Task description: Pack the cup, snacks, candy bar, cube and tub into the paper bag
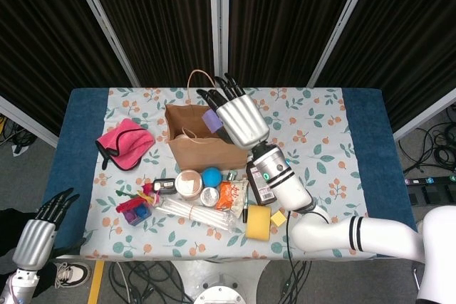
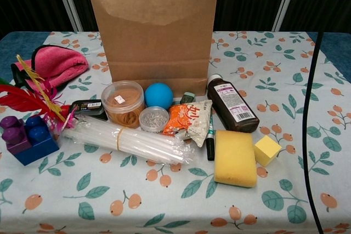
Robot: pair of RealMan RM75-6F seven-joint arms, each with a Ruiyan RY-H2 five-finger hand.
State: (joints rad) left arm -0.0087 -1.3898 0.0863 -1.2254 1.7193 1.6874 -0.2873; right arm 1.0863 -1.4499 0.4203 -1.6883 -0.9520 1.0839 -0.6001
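Paper bag (image 2: 153,31) stands upright (open-topped) behind the tub (image 2: 123,103).

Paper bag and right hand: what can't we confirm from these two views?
- Paper bag contents: head view blocked by the right hand; chest view shows only its front wall.
- Purple cube: held or released, fingers hide contact.
- Left hand: head view, wrist cut off at frame edge.

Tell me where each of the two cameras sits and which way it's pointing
Head view: sits high above the table's near edge, looking steeply down; shows the right hand with a purple cube over the paper bag, and the left hand low beside the table.
Chest view: sits above the table's near edge, looking down at a slant over the clutter at the bag's front; only a thin dark line at the right, perhaps a cable.
Shared: bag, blue ball, yellow sponge.
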